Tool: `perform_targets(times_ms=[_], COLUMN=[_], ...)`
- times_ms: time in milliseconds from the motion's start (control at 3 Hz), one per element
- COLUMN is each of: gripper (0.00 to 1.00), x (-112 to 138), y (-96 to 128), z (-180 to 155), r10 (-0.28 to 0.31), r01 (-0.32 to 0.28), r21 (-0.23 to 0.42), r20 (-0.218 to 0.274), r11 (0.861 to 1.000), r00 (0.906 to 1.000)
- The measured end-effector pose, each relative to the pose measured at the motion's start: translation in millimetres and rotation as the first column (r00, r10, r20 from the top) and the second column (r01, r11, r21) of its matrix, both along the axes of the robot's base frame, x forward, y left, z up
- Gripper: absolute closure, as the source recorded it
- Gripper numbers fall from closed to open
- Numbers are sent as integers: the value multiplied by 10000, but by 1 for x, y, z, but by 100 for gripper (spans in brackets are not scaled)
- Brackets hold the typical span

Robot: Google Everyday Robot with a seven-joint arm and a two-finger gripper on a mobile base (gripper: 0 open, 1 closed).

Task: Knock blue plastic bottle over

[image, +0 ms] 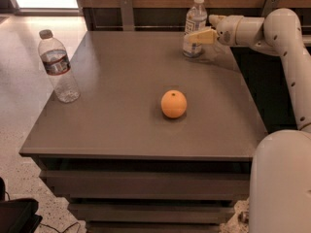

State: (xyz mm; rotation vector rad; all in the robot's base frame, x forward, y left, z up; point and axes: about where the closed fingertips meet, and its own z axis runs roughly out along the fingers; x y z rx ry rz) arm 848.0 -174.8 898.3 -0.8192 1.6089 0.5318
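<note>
The blue plastic bottle (195, 24), slim with a white cap and a white-blue label, stands upright at the far right of the grey table (121, 130). My gripper (197, 37) reaches in from the right on the white arm. Its pale fingers are open around the bottle, at about mid-height.
A ribbed clear bottle (59, 67) with a grey cap and dark label band stands at the table's left edge. An orange (174, 104) sits near the middle. A wooden wall with two metal brackets runs behind the table. The robot's white body (282, 183) fills the lower right.
</note>
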Motion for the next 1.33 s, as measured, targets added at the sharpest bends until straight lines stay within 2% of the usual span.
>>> perform_targets(times_ms=[1000,1333], gripper=[88,100], x=[2,3], y=[11,15], z=[-5,-6], r10=[148,191], r01=[-147,-191], r21=[23,30], r20=[-65,-85], r11=[9999,9998], r00=[9999,9998])
